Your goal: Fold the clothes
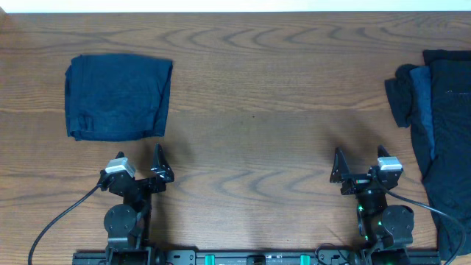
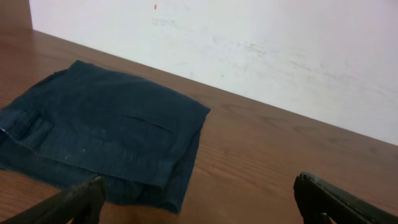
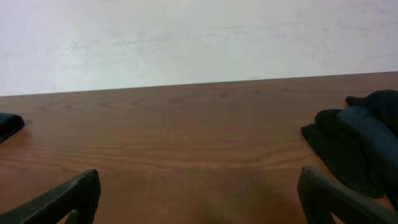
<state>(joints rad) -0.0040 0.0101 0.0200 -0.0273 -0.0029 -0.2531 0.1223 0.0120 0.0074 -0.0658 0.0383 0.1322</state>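
Surface: brown wood-grain table (image 1: 250, 88), matte, with bold swirling grain. A plain white wall (image 2: 280, 50) runs along the far edge, faintly scuffed, with a tiny red speck (image 2: 155, 6) near the top in the left wrist view.

Overhead, clock from table centre:
- The folded garment (image 1: 118, 97) is at 10 o'clock. It is a navy, roughly square, flat stack with layered edges at its near corner, well apart from the right arm. In the left wrist view it lies at 10 o'clock ahead of the fingers (image 2: 81, 199).
- The unfolded garment heap (image 1: 441, 125) is at 3 o'clock. It is dark navy to black and rumpled, and it runs down the right edge and out of frame. A bluer piece lies tucked against a black one. A faint pale mark (image 1: 445, 92) sits on the black cloth, too small to read. In the right wrist view the heap sits at 3 o'clock.
- The left gripper (image 1: 140, 158) is at 7 o'clock. Its jaws are spread wide with nothing between them, over bare wood just below the folded garment and not touching it.
- The right gripper (image 1: 360, 158) is at 5 o'clock. Its jaws are spread wide too and hold nothing. It sits near the heap but clear of it.

Black cables (image 1: 62, 217) trail from each gripper. A dark rail (image 1: 243, 258) with green bits runs along 6 o'clock. Print on it is not legible.
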